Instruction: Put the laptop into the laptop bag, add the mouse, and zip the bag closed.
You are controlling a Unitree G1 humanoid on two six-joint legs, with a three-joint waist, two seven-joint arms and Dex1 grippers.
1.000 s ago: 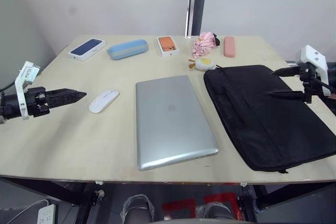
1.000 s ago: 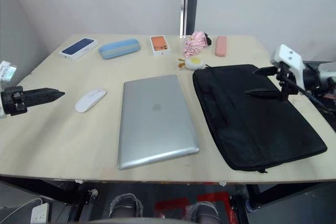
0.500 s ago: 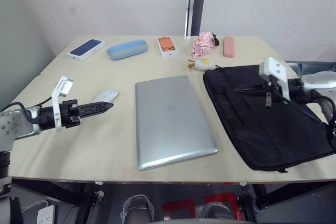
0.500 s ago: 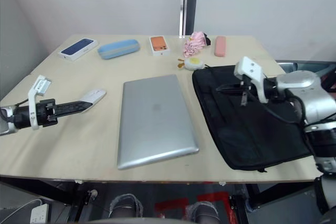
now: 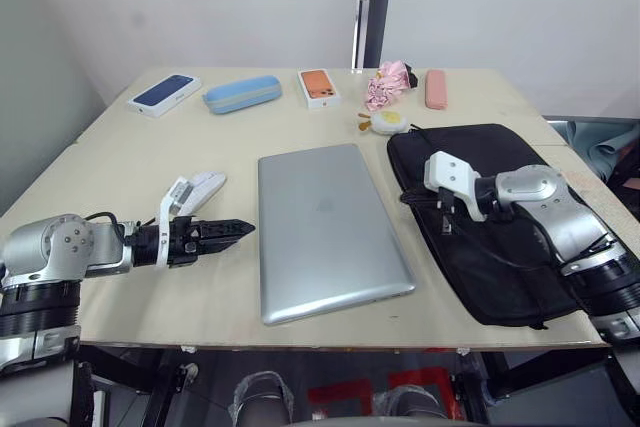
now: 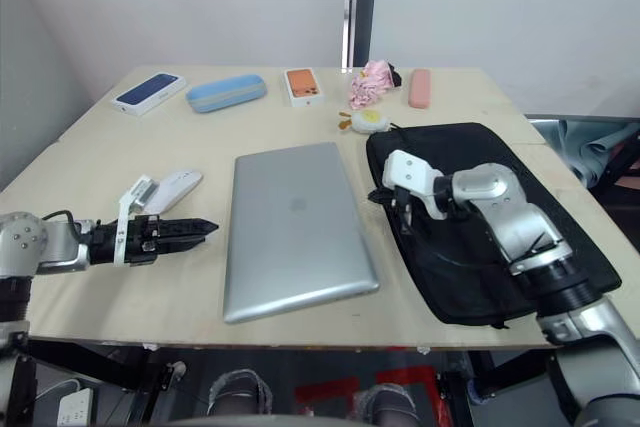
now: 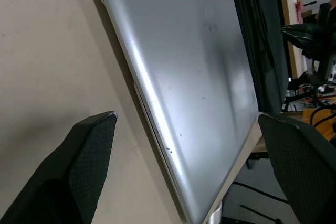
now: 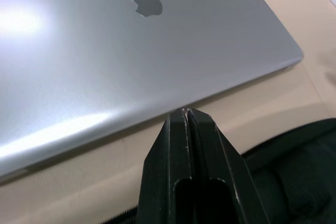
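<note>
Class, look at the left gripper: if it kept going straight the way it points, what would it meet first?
Most likely the laptop: the left gripper lies low over the table, aimed at its near long edge. Its height is hard to judge, so it might pass over.

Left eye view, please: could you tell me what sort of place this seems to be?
Probably an indoor test room or lab with a work table: a plain wooden tabletop against bare white walls, laid out with a laptop, a black laptop bag and a mouse.
</note>
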